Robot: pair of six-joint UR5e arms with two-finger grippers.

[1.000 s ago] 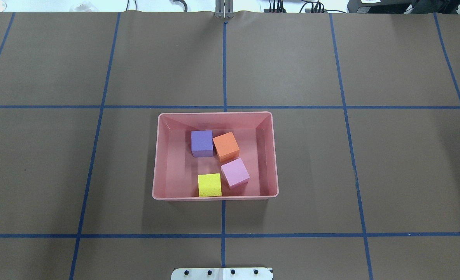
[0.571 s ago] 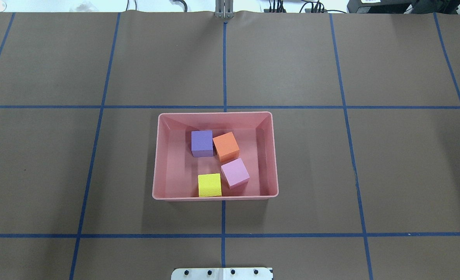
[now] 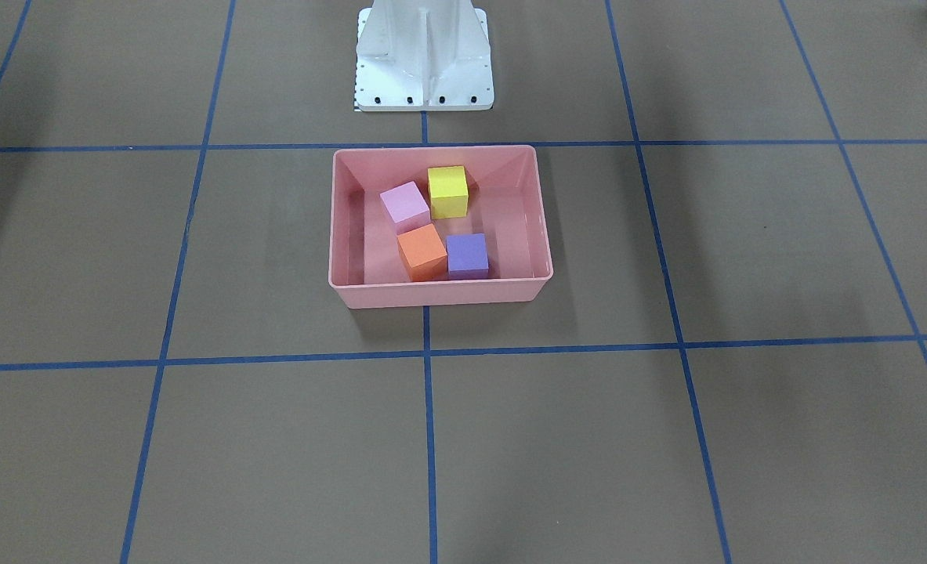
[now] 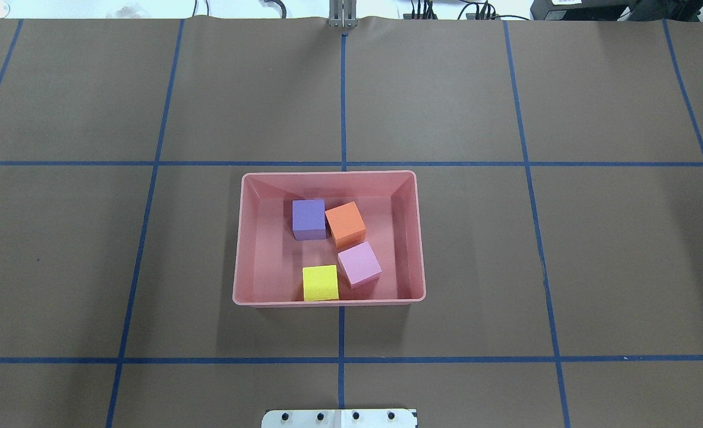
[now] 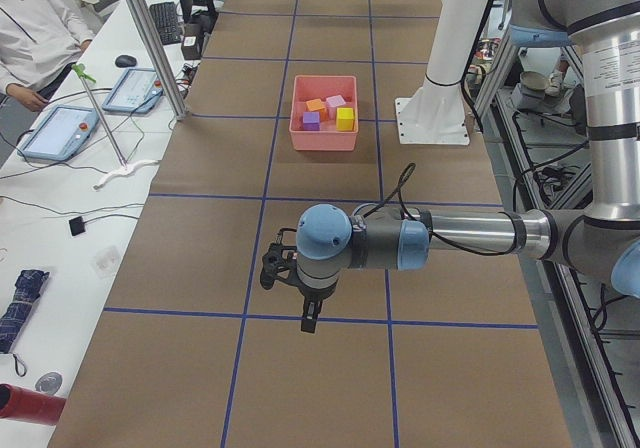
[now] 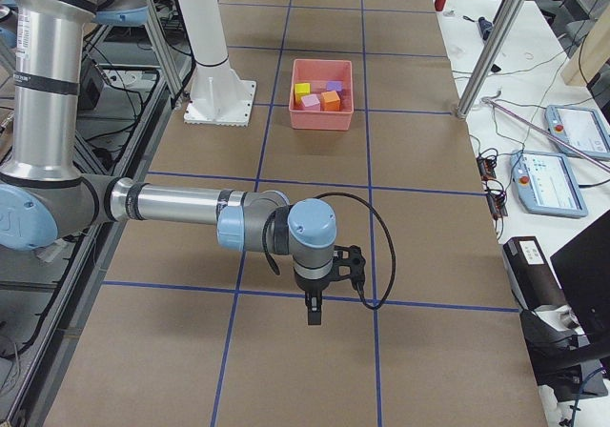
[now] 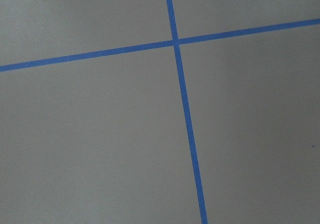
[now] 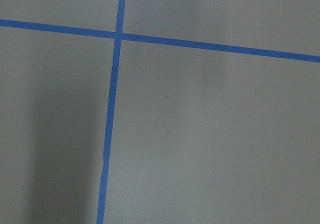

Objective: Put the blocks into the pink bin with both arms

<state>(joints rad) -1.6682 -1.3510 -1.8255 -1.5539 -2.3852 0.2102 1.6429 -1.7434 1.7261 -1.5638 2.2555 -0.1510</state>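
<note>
Well clear of the pink bin, left pincer and right pincer show side-on only; open or closed, can't tell.

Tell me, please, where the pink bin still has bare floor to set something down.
In the salmon-pink rectangular plastic bin, the widest bare floor runs along the wall on the robot's left, bordered by the purple matte cube and yellow matte cube. The orange matte cube and light pink matte cube crowd the middle beside them.
</note>
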